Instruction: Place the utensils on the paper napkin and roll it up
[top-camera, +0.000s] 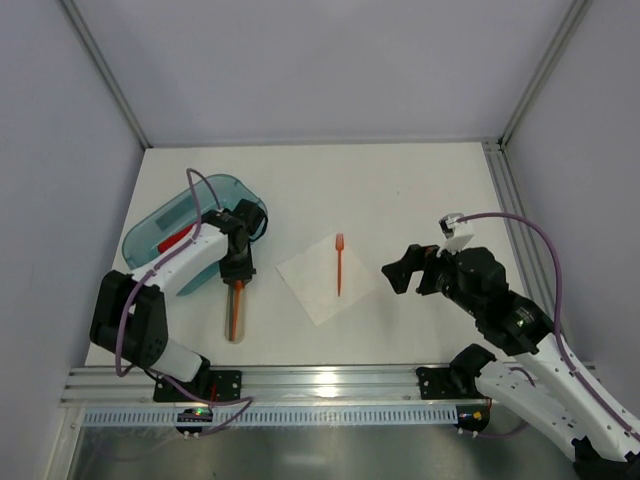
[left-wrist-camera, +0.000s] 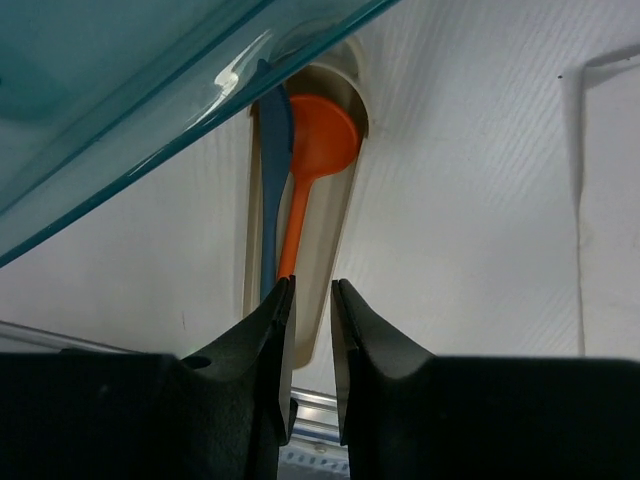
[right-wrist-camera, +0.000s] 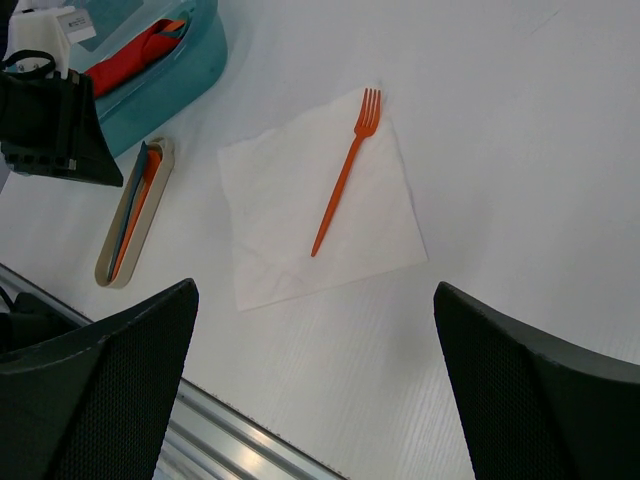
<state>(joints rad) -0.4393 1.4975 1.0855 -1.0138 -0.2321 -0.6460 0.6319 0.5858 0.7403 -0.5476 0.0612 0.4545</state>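
Note:
An orange fork (top-camera: 339, 265) (right-wrist-camera: 345, 175) lies diagonally on the white paper napkin (top-camera: 315, 285) (right-wrist-camera: 280, 220) at the table's middle. Left of it, a beige utensil case (top-camera: 236, 315) (left-wrist-camera: 330, 240) (right-wrist-camera: 125, 240) holds an orange spoon (left-wrist-camera: 320, 150) and a blue utensil (left-wrist-camera: 272, 150). My left gripper (top-camera: 238, 280) (left-wrist-camera: 312, 282) hovers over one end of that case. Its jaws stand a narrow gap apart with nothing between them, and the spoon's handle runs up behind the left fingertip. My right gripper (top-camera: 400, 272) (right-wrist-camera: 315, 290) is wide open and empty, just right of the napkin.
A teal plastic tray (top-camera: 160, 225) (right-wrist-camera: 170, 70) (left-wrist-camera: 100, 80) with a red item (top-camera: 178, 238) inside sits at the back left, its rim close over the case. The metal rail (top-camera: 330, 385) runs along the near edge. White walls enclose the table.

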